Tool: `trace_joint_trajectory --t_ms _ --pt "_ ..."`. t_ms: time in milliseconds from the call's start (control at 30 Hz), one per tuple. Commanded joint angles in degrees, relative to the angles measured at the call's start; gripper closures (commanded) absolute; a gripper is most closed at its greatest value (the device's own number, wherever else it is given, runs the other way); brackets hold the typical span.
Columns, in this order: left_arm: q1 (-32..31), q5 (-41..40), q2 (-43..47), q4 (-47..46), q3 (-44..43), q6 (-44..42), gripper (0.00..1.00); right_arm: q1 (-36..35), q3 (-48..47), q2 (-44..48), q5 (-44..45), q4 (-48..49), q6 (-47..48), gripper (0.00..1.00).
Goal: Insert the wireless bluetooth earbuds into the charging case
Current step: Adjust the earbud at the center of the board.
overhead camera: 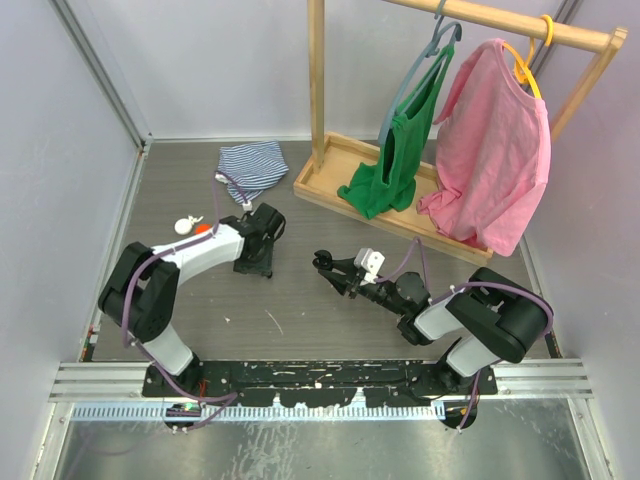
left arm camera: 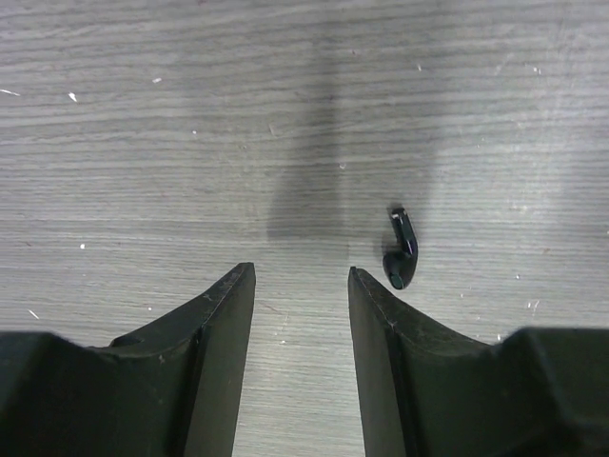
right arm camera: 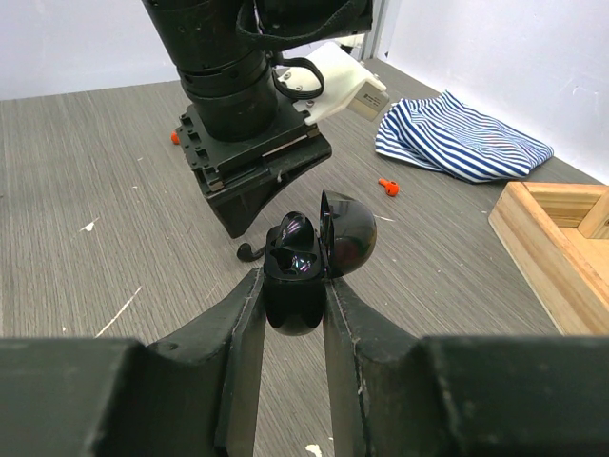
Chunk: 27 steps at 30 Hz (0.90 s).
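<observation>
My right gripper (right arm camera: 293, 278) is shut on a glossy black charging case (right arm camera: 291, 303), held upright above the table with its round lid (right arm camera: 348, 234) flipped open. One seat of the case holds something shiny and black. A black earbud (left arm camera: 402, 251) lies on the table just beyond the right fingertip of my left gripper (left arm camera: 302, 276). That gripper points down at the table, open, with only bare table between its fingers. The same earbud (right arm camera: 249, 251) shows in the right wrist view, below the left gripper (right arm camera: 255, 200). From above, the right gripper points toward the left one mid-table.
A striped cloth (overhead camera: 252, 165) lies at the back. A wooden rack base (overhead camera: 335, 185) with hanging green and pink garments stands back right. A white round object (overhead camera: 184, 225) and an orange piece (overhead camera: 203, 228) lie just beyond the left arm. Another small orange piece (right arm camera: 388, 186) lies near the cloth.
</observation>
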State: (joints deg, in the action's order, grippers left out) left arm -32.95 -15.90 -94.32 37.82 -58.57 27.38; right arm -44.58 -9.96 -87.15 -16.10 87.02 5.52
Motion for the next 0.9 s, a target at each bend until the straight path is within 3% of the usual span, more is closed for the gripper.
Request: trace_joint_trajectory --t_ms 0,167,633,867 --pt "0.6 -3.4 -0.2 0.2 -3.5 -0.3 0.54 -0.3 -0.4 0.3 0.8 6.0 0.8 0.99" --pt "0.6 -2.1 2.0 -1.5 -3.8 0.6 0.52 -0.3 -0.4 0.3 0.7 5.9 0.7 0.99" --pt "0.9 -4.3 -7.4 3.5 -10.4 0.9 0.52 -0.3 -0.2 0.8 1.0 5.9 0.8 0.99" --pt "0.9 -1.6 -8.6 3.4 -10.3 0.7 0.53 -0.3 -0.3 0.7 0.9 5.9 0.7 0.99"
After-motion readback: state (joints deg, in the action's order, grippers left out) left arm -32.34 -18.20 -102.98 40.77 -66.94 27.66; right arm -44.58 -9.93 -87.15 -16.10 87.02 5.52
